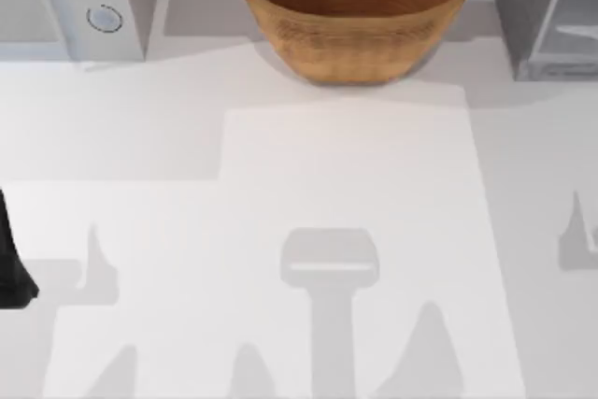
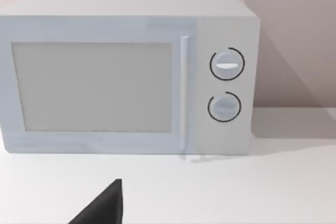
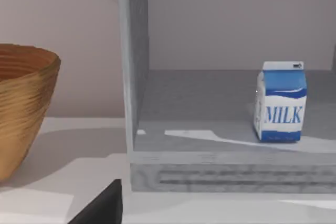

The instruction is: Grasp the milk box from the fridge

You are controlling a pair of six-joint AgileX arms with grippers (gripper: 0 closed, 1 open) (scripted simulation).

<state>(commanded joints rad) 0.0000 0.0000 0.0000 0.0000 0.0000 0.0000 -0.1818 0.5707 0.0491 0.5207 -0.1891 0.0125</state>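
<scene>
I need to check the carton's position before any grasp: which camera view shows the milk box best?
The right wrist view. There the milk box stands upright on the floor of the open fridge, its MILK label facing the camera. The top view catches the fridge at the table's far right, the carton not discernible. The left wrist view faces the microwave.

The white table [image 1: 355,193] carries a white microwave [image 1: 75,2] with 2 knobs at back left, a woven basket [image 1: 355,11] mid-back, and the grey fridge [image 1: 551,11] at back right.
</scene>
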